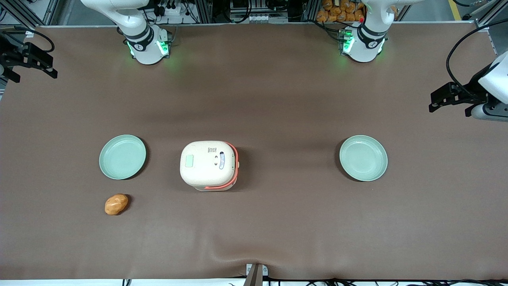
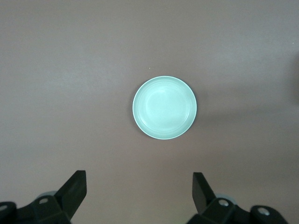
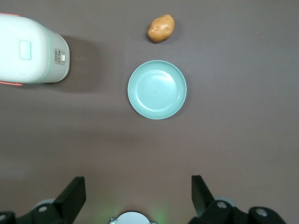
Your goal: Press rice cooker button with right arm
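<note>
Though lid-shut, rice cooker well apart from end effector.

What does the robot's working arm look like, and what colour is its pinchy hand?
The right arm is smooth, white and rounded, with a dark band near its base, where green lights glow. Its gripper, out at the table's edge far from the rice cooker, is black and blocky with a black cable looping over it. Its two fingers are flat black wedges, spread wide apart.
</note>
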Robot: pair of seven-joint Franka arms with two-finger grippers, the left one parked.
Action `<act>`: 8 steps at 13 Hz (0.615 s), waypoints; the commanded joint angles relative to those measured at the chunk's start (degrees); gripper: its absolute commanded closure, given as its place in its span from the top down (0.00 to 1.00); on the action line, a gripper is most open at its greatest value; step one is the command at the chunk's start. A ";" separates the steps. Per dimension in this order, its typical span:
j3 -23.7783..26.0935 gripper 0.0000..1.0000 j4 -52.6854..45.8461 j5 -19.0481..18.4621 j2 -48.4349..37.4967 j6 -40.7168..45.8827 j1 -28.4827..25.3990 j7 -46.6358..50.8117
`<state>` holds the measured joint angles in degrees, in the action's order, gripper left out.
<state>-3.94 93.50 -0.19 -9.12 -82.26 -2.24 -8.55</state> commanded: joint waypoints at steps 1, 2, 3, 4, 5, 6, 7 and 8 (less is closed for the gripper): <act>0.34 1.00 -0.43 -0.34 0.16 0.35 0.04 0.12; 0.34 1.00 -0.69 -0.34 0.24 0.34 0.04 0.20; 0.25 1.00 -0.86 -0.34 0.33 0.34 0.04 0.29; 0.25 1.00 -0.86 -0.34 0.42 0.26 0.04 0.29; 0.25 1.00 -0.86 -0.34 0.51 0.34 0.04 0.29; 0.25 1.00 -0.95 -0.34 0.94 0.26 0.04 0.29; 0.25 1.00 -1.04 -0.25 1.03 0.26 0.04 0.29; 0.34 1.00 -1.13 -0.42 1.03 0.26 -0.14 0.29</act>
<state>-3.89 93.51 -0.19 -8.77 -82.27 -2.24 -8.55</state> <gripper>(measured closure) 0.000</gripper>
